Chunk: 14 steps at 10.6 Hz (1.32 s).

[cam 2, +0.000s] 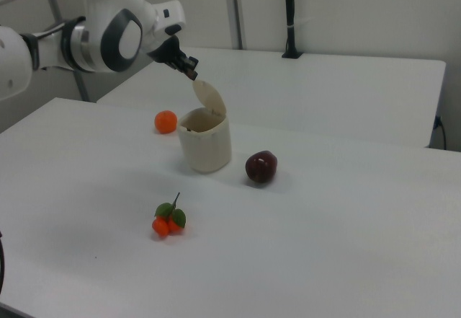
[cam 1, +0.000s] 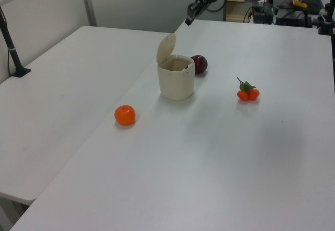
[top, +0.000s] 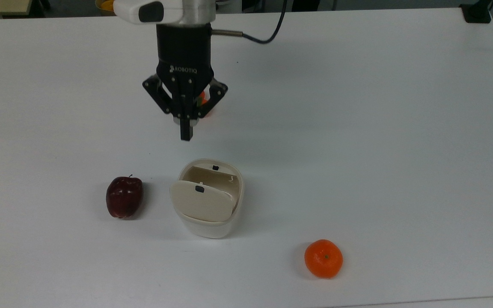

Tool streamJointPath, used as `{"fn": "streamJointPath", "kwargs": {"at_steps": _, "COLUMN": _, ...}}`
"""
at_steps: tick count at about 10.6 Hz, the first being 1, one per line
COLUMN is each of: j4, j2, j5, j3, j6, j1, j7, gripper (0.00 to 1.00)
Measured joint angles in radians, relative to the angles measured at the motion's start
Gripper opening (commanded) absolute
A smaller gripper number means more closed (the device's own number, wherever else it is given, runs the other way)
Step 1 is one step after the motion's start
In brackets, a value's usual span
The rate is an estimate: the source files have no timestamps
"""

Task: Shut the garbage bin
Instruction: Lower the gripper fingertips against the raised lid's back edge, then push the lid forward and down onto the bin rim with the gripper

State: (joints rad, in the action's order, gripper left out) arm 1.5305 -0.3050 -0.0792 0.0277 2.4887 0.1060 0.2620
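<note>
On the table, cream garbage bin, beige lid raised

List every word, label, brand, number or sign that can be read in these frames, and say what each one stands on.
"ROBOTIQ": white letters on the black body of the gripper, read in the top view.
Nothing else is readable: the garbage bin, the apple, the orange and the table carry no text.
</note>
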Motion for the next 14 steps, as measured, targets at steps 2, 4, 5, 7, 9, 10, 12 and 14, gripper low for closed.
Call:
{"fn": "streamJointPath", "kwargs": {"at_steps": 2, "j4": -0.001, "j2": -0.057, "j5": 0.0, "j3": 0.0, "j6": 0.176, "j1": -0.001, "j7": 0.001, "gripper": 0.0}}
{"fn": "streamJointPath", "kwargs": {"at_steps": 4, "j4": -0.002, "j2": -0.107, "j5": 0.0, "j3": 0.0, "j6": 0.32, "j1": -0.002, "j7": 0.001, "gripper": 0.0}}
{"fn": "streamJointPath", "kwargs": {"at_steps": 5, "j4": -0.002, "j2": -0.131, "j5": 0.0, "j3": 0.0, "j6": 0.393, "j1": -0.003, "j7": 0.001, "gripper": 0.0}}
{"fn": "streamJointPath", "kwargs": {"at_steps": 7, "j4": -0.002, "j2": -0.172, "j5": 0.0, "j3": 0.001, "j6": 0.498, "j1": -0.008, "j7": 0.001, "gripper": 0.0}}
{"fn": "streamJointPath", "kwargs": {"at_steps": 9, "j4": -0.002, "j2": -0.202, "j5": 0.0, "j3": 0.001, "j6": 0.56, "j1": -0.016, "j7": 0.001, "gripper": 0.0}}
{"fn": "streamJointPath", "kwargs": {"at_steps": 10, "j4": -0.003, "j2": -0.211, "j5": 0.0, "j3": 0.001, "j6": 0.569, "j1": -0.016, "j7": 0.001, "gripper": 0.0}}
{"fn": "streamJointPath", "kwargs": {"at_steps": 12, "j4": -0.004, "j2": -0.216, "j5": 0.0, "j3": 0.001, "j6": 0.569, "j1": -0.016, "j7": 0.001, "gripper": 0.0}}
{"fn": "streamJointPath", "kwargs": {"at_steps": 14, "j4": -0.006, "j2": -0.215, "j5": 0.0, "j3": 0.001, "j6": 0.548, "j1": -0.016, "j7": 0.001, "gripper": 0.0}}
